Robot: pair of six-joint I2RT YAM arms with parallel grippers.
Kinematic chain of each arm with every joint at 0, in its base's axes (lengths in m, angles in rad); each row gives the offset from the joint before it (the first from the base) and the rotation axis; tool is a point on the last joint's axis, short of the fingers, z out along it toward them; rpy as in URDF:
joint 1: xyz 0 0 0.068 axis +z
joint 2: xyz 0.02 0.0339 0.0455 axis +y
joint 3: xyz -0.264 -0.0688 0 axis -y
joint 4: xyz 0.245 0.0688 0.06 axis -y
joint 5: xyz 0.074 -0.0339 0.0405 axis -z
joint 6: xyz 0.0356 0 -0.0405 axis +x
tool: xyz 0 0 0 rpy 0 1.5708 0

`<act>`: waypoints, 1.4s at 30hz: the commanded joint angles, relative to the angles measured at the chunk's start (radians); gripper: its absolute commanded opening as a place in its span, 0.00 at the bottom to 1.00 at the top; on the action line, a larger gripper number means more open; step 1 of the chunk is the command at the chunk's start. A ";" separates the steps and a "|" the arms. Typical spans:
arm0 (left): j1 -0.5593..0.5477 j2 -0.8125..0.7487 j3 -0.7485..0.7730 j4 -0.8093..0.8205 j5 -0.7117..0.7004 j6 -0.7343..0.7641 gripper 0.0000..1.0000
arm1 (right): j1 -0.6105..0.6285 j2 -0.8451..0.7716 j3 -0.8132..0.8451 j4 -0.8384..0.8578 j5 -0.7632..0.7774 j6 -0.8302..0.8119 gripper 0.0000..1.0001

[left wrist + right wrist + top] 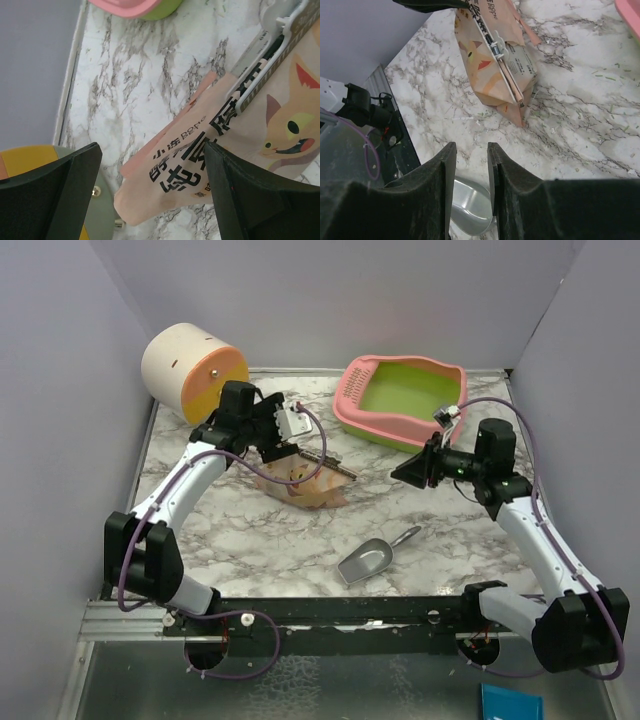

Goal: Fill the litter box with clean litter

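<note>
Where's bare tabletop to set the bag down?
Widest bare marble: front left, between the beige cat-printed bag, the grey metal scoop and the left arm. Smaller patch between scoop and right arm. Crowded: centre, left claw over the bag, right claw beside it, pink-rimmed green plastic litter box behind.

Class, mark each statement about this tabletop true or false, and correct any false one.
1. The scoop lies inside the litter box. False: it lies on the table, apart from the box.
2. A clip runs across the bag. True.
3. The left gripper is shut on the bag. False: its jaws stand wide open, one on either side of the bag.
4. The litter box looks bare inside. True.
</note>
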 commanded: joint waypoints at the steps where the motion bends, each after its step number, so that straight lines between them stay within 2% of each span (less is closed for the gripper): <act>1: 0.007 0.056 0.136 -0.249 0.192 0.104 0.86 | 0.003 0.027 0.035 0.005 -0.057 -0.014 0.31; 5: 0.020 0.105 0.220 -0.348 0.268 0.130 0.82 | 0.004 0.048 0.043 0.000 -0.052 -0.016 0.29; 9: 0.022 0.154 0.263 -0.429 0.271 0.153 0.75 | 0.006 0.053 0.048 -0.002 -0.047 -0.017 0.29; 12: 0.022 0.163 0.255 -0.456 0.275 0.152 0.69 | 0.008 0.055 0.049 0.005 -0.048 -0.012 0.29; 19: 0.021 0.152 0.177 -0.415 0.205 0.148 0.67 | 0.020 0.116 0.074 0.019 -0.071 -0.006 0.26; 21: 0.022 0.146 0.131 -0.388 0.205 0.153 0.57 | 0.028 0.130 0.078 0.026 -0.073 -0.006 0.23; 22: 0.020 0.144 0.119 -0.370 0.203 0.154 0.46 | 0.034 0.137 0.081 0.027 -0.074 -0.009 0.21; 23: 0.019 0.142 0.103 -0.342 0.191 0.142 0.29 | 0.040 0.144 0.086 0.026 -0.074 -0.011 0.19; 24: 0.015 0.136 0.086 -0.303 0.171 0.119 0.06 | 0.047 0.150 0.092 0.026 -0.074 -0.014 0.12; 25: 0.009 0.128 0.067 -0.251 0.140 0.086 0.00 | 0.056 0.157 0.099 0.026 -0.072 -0.018 0.05; 26: 0.004 0.120 0.046 -0.207 0.121 0.062 0.00 | 0.069 0.165 0.109 0.022 -0.061 -0.023 0.01; 28: -0.007 0.102 0.010 -0.132 0.090 0.017 0.00 | 0.103 0.176 0.138 0.005 -0.044 -0.059 0.01; 29: -0.015 0.089 -0.010 -0.095 0.079 0.006 0.00 | 0.120 0.178 0.151 0.000 -0.029 -0.074 0.03; 32: -0.051 0.037 -0.086 0.059 0.014 -0.034 0.00 | 0.168 0.175 0.181 0.020 0.051 -0.105 0.20; 34: -0.071 -0.004 -0.140 0.153 -0.013 -0.035 0.00 | 0.184 0.188 0.209 0.022 0.073 -0.146 0.27; 37: -0.094 -0.062 -0.189 0.255 -0.014 -0.014 0.00 | 0.193 0.220 0.240 0.034 0.085 -0.209 0.32; 42: -0.102 -0.079 -0.167 0.320 0.014 0.028 0.00 | 0.214 0.296 0.281 0.038 0.091 -0.298 0.33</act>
